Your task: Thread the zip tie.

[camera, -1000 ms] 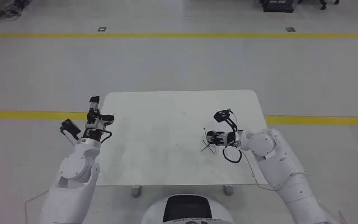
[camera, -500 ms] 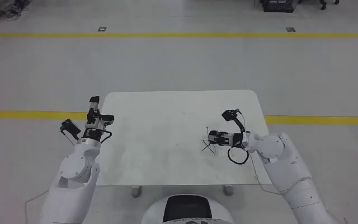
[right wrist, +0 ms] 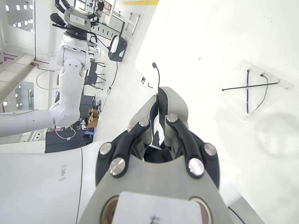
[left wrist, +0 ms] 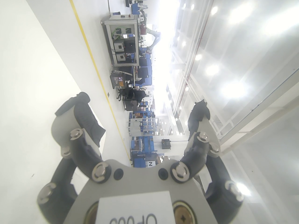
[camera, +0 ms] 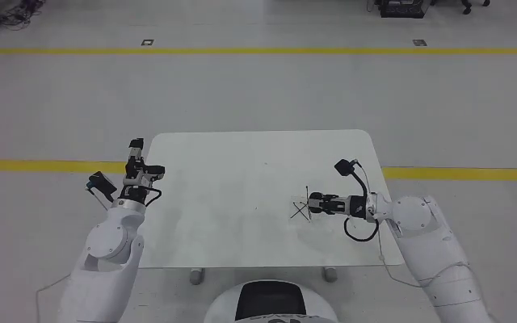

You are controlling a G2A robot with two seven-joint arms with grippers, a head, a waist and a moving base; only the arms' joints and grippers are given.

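Note:
My right gripper (right wrist: 159, 94) is shut on a thin black zip tie (right wrist: 158, 75) that sticks out past its fingertips, its square head at the free end. In the top view this gripper (camera: 317, 202) hovers over the right part of the white table (camera: 242, 178). Just beside it, several more black zip ties (right wrist: 247, 87) lie crossed on a clear plastic sheet (right wrist: 236, 75); in the top view the crossed zip ties (camera: 300, 211) are a small dark X. My left gripper (left wrist: 140, 101) is open and holds nothing, pointing level, away from me, at the table's left edge (camera: 136, 157).
The white table has a bare surface (camera: 226, 210) between the two arms. Its right edge (camera: 380, 186) lies close behind the right wrist. Yellow floor lines (camera: 258, 51) run beyond the table.
The right arm has drawn back to the right, carrying the gripper and its zip tie slightly away from the crossed ties. The left arm has not moved.

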